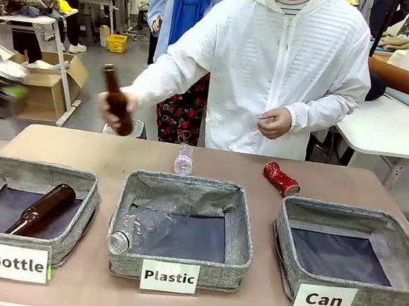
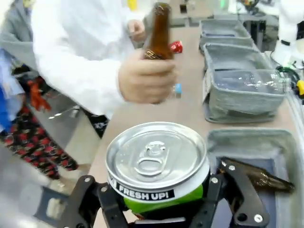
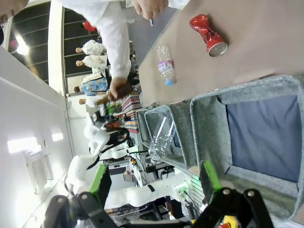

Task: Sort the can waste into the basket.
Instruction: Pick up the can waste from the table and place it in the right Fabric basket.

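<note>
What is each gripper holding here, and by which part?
Left gripper grips the can by its sides, below the top rim. Right gripper: open, empty.

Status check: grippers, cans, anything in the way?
Left gripper shut on silver-topped can; right gripper open. Red can on table beyond the Can basket, which holds nothing. Person's hand with brown bottle ahead of left gripper.

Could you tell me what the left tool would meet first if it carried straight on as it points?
Probably the person's hand gripping the brown bottle, though depth is unclear.
</note>
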`<control>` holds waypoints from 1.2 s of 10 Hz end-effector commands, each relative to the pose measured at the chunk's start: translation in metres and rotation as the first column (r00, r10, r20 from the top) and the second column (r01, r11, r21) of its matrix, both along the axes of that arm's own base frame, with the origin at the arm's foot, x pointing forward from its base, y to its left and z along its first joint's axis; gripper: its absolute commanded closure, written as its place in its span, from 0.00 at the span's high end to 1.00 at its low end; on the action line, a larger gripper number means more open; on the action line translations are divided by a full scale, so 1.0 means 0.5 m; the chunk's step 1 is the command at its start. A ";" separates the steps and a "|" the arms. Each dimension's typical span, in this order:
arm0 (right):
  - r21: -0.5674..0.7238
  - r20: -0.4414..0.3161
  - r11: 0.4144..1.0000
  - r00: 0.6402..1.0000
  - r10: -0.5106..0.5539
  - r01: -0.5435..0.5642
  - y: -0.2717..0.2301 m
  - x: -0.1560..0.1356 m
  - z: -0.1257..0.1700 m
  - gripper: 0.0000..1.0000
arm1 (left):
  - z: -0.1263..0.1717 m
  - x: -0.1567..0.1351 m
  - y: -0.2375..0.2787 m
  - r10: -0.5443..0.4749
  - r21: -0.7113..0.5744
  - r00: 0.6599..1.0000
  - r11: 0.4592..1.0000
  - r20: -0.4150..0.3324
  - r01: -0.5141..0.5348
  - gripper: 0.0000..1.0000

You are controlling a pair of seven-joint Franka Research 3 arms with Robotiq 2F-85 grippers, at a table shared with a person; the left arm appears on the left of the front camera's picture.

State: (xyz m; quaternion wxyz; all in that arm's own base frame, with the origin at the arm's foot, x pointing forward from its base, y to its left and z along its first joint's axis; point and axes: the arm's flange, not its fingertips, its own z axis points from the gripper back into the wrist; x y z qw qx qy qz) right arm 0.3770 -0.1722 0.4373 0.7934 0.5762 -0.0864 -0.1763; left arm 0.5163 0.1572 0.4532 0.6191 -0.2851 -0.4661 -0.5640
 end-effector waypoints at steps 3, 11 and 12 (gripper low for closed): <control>0.001 0.017 1.000 1.000 0.008 -0.008 -0.002 0.001 0.002 1.00 | 0.100 -0.276 0.320 0.169 -0.134 0.986 0.977 0.016 -0.165 0.00; 0.001 0.017 1.000 1.000 0.008 -0.008 -0.002 0.001 0.002 1.00 | 0.100 -0.368 0.200 0.245 -0.187 0.965 0.956 0.094 -0.224 0.00; 0.001 0.017 1.000 1.000 0.008 -0.008 -0.002 0.001 0.002 1.00 | 0.099 -0.333 0.113 0.151 -0.165 0.981 0.978 0.119 -0.131 0.00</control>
